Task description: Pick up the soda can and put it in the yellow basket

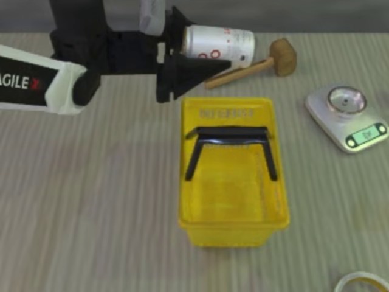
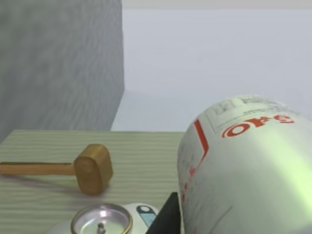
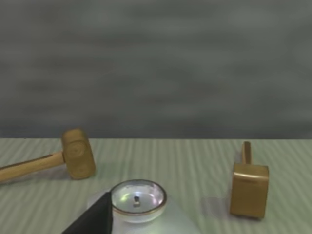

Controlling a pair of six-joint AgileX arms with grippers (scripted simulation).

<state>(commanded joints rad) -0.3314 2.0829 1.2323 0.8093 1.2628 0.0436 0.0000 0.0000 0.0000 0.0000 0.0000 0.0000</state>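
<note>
our left gripper is up at the back of the bench, fingers shut round the soda can. the can lies on its side in the grip, held off the bench, red logo showing, its far end pointing toward the right. in the left wrist view the can fills much of the right side, w/ one dark finger at its edge.

the yellow basket sits just in front of the can, mid-bench, black handle folded down across its back half. nothing inside it that we can see. the can is beyond the basket's back rim, not over the opening.

a wooden mallet lies right beside the can, its handle running under/behind the finger tip; whether they touch we can't tell. a small white scale w/ a round metal pan is well to the right. a white ring-shaped thing peeks in at the front right corner.

our right arm isn't in the top view. its wrist view shows the scale pan, the mallet, a second wooden block-like thing and one dark finger – can't tell how far open.
</note>
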